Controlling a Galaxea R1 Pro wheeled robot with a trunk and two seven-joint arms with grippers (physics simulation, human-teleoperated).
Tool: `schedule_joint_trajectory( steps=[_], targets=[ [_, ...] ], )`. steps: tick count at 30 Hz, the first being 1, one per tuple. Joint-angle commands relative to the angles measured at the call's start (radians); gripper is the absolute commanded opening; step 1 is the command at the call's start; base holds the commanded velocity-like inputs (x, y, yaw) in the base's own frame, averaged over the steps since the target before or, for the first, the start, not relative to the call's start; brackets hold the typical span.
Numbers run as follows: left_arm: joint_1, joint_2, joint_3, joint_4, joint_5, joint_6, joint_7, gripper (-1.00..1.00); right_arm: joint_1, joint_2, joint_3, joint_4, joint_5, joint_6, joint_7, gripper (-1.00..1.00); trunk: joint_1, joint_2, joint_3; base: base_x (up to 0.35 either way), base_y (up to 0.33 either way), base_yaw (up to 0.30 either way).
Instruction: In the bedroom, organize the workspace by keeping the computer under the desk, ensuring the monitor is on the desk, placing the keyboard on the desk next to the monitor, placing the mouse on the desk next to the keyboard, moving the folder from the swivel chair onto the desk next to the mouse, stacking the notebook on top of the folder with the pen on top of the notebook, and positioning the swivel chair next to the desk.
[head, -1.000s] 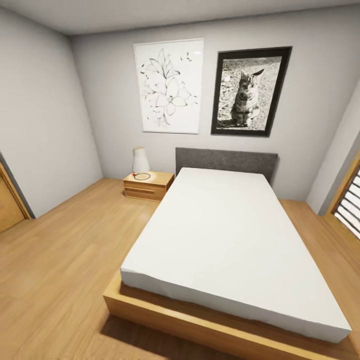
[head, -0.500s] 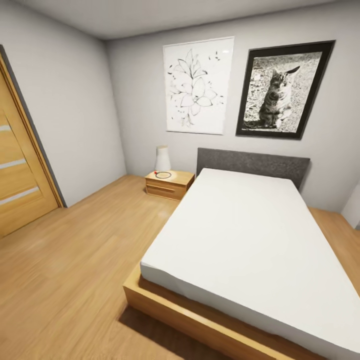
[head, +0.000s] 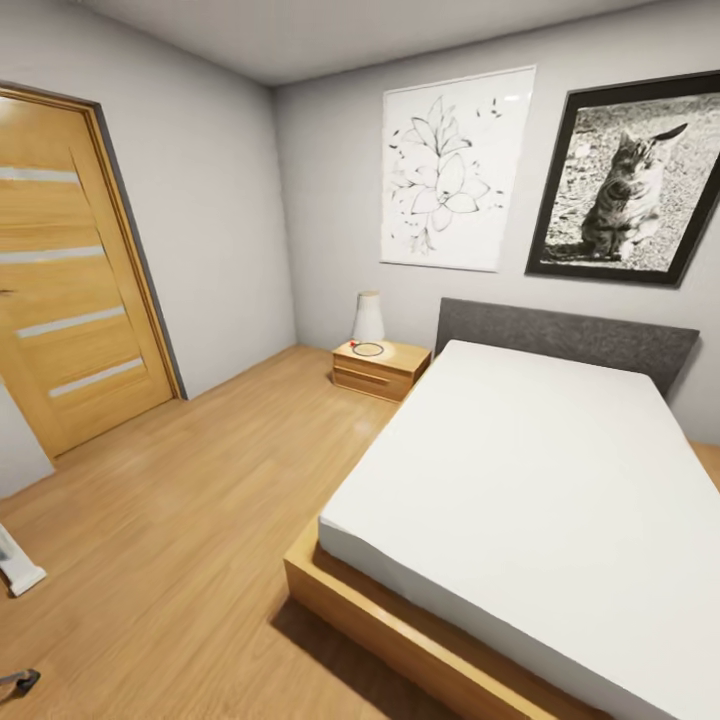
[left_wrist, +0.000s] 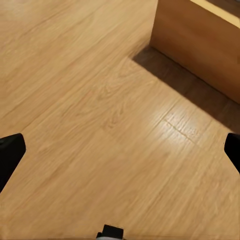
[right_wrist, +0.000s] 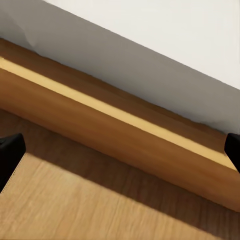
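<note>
Facing the bedroom's bed (head: 520, 480) and wooden door (head: 70, 270), both grippers' jaws spread wide, holding nothing.

My left gripper (left_wrist: 120, 150) shows two matte black fingertips (left_wrist: 10, 152) with blunt, squared ends; my right gripper (right_wrist: 120, 150) carries the same plain black tips, no markings visible.
</note>
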Motion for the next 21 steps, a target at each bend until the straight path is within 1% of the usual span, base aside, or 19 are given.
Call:
schedule_joint_trajectory(
  steps=[1,21],
  targets=[
    [0.000,0.000,0.003,0.000,0.000,-0.002,0.000,1.00,-0.001,0.000,0.001,0.000,0.011,0.001,-0.010,1.00,0.000,-0.001,-0.001,0.000,0.000,0.295],
    [0.000,0.000,0.003,0.001,-0.001,-0.002,0.000,1.00,0.000,-0.001,0.001,0.000,0.011,0.001,-0.010,1.00,0.000,-0.001,-0.001,0.000,0.000,0.295]
  ],
)
